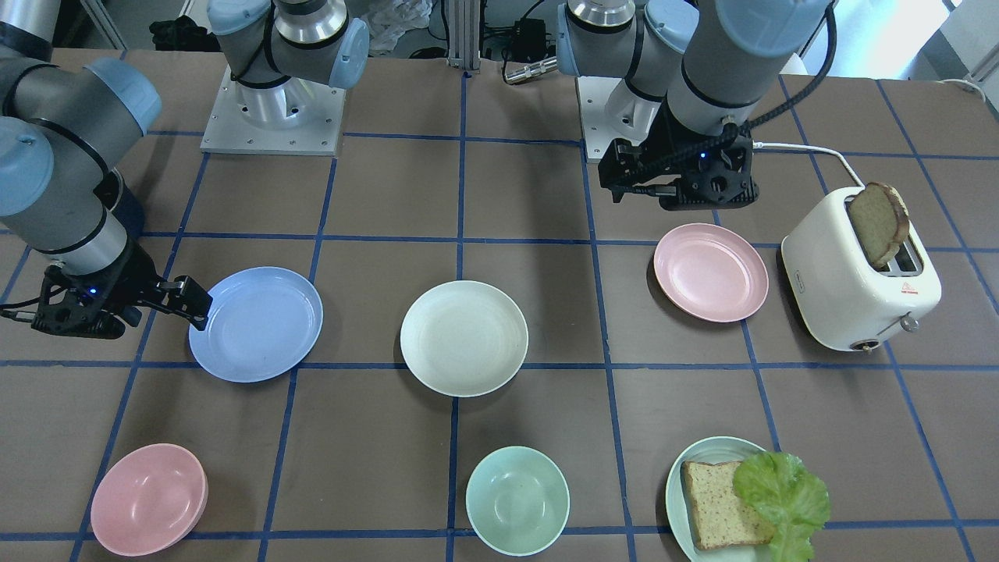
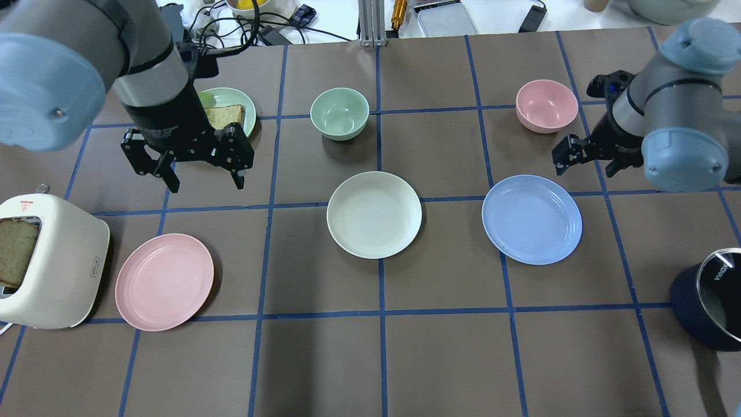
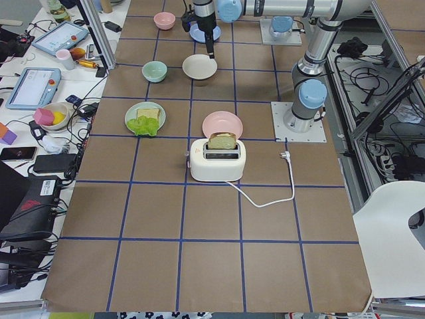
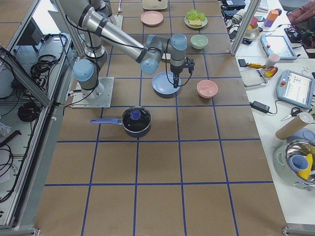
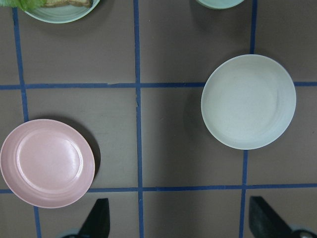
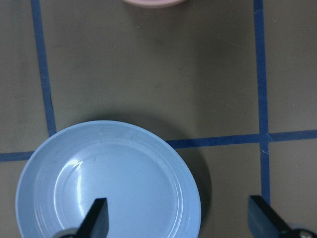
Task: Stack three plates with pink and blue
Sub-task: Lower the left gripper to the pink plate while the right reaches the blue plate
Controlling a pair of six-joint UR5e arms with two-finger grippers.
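Right gripper (image 6: 178,218) spread at blue plate (image 6: 109,183) rim, toaster (image 1: 851,289) label illegible

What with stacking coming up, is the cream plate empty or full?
Empty: the cream plate shows a bare inside in the overhead and front views.

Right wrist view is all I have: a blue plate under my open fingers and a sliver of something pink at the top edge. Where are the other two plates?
Observer: The cream plate lies alone in the middle of the table, apart from the blue plate.
Operator: Is that pink sliver the pink plate?
Observer: No, that is a pink bowl. The pink plate lies at the robot's left end, beside the toaster.
Operator: Is the left gripper on it?
Observer: No. The left gripper hangs open above the table, clear of the pink plate, and holds nothing.
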